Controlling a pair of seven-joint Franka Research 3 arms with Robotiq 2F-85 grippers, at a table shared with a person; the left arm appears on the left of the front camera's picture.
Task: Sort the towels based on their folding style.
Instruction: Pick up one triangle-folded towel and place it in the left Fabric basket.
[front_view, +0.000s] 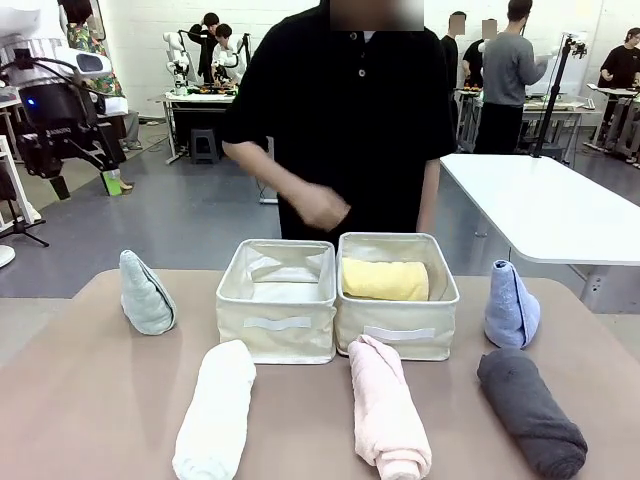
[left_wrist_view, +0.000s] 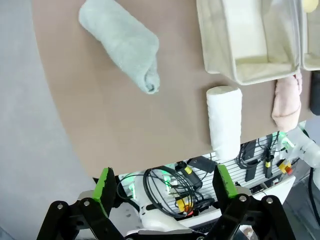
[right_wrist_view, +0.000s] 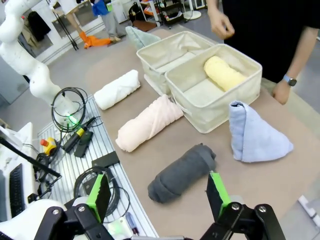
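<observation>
A yellow rolled towel (front_view: 385, 279) lies in the right cream bin (front_view: 398, 328); the left bin (front_view: 277, 322) holds no towel. On the table in front lie a white roll (front_view: 216, 410), a pink roll (front_view: 386, 408) and a dark grey roll (front_view: 530, 411). A pale grey-green cone towel (front_view: 146, 293) stands at the left, a light blue cone (front_view: 511, 305) at the right. My left gripper (front_view: 85, 170) hangs open high at the far left, above the table's left edge (left_wrist_view: 165, 187). My right gripper (right_wrist_view: 157, 194) is open off to the right of the dark grey roll (right_wrist_view: 182, 171).
A person in black stands behind the bins with one hand (front_view: 320, 206) raised above the left bin. A white table (front_view: 545, 205) stands at the back right. Cables and electronics (right_wrist_view: 80, 140) lie on the rack along the table's near side.
</observation>
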